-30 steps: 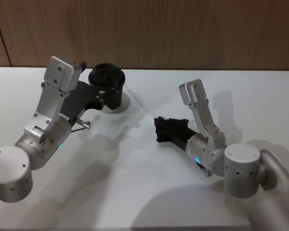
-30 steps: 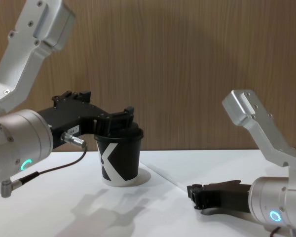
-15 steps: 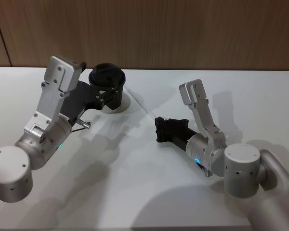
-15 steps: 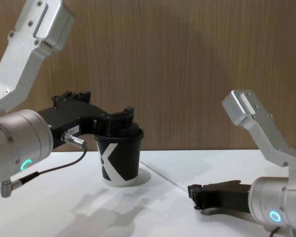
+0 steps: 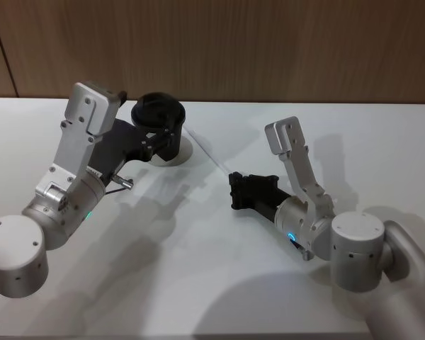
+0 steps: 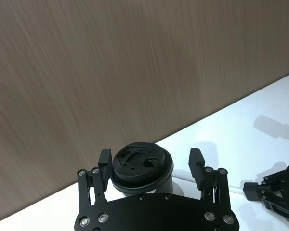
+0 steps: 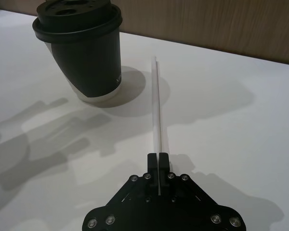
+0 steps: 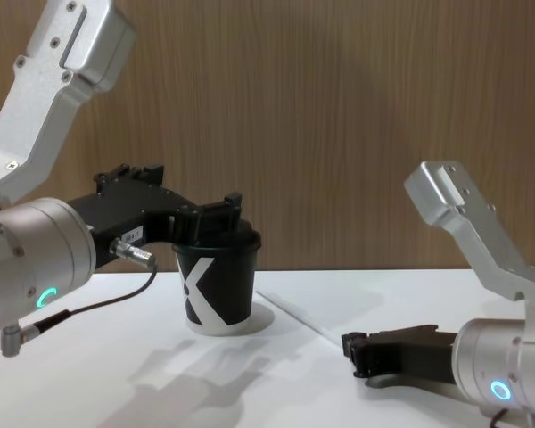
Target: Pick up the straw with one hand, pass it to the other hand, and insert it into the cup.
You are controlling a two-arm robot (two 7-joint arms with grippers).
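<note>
The black cup with its domed lid and white K mark stands upright at the back of the white table. My left gripper, on the green-lit arm, is open, with one finger on each side of the cup's lid. The thin whitish straw lies low over the table, running from beside the cup's base toward my right gripper. That gripper, on the blue-lit arm, is shut on the straw's near end. From the head, the straw stretches between cup and right gripper.
The white table is bare in front of and between the arms. A wooden wall closes off the back. A black cable with a metal plug hangs from the left arm near the cup.
Hardly anything: the right arm has crept slightly to the right with the straw held. The left gripper stays around the cup.
</note>
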